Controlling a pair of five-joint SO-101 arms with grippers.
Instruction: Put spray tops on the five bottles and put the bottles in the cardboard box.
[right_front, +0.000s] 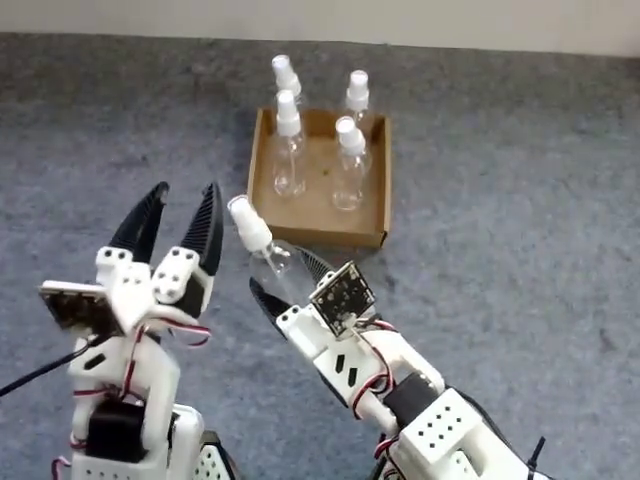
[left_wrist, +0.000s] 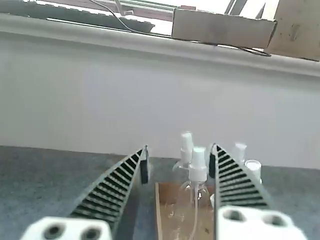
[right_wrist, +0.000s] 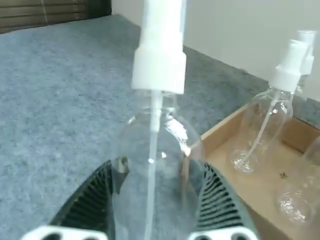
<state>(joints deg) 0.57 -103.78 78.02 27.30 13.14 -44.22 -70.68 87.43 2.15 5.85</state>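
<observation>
A cardboard box (right_front: 318, 232) sits at the far middle of the table with several clear bottles (right_front: 289, 150) standing upright in it, each with a white spray top. My right gripper (right_front: 282, 272) is shut on another clear bottle (right_front: 262, 250) with a spray top, held tilted just before the box's near left corner. In the right wrist view that bottle (right_wrist: 155, 145) stands between the fingers of the right gripper (right_wrist: 157, 170), with the box (right_wrist: 220, 135) just beyond. My left gripper (right_front: 186, 195) hangs open and holds nothing, left of the box. From the left wrist, the left gripper (left_wrist: 180, 150) frames the bottles (left_wrist: 197, 170).
Grey carpet-like cloth (right_front: 520, 200) covers the table. A pale wall (left_wrist: 100, 90) rises behind the box. Free room lies to the right of the box and along the left side.
</observation>
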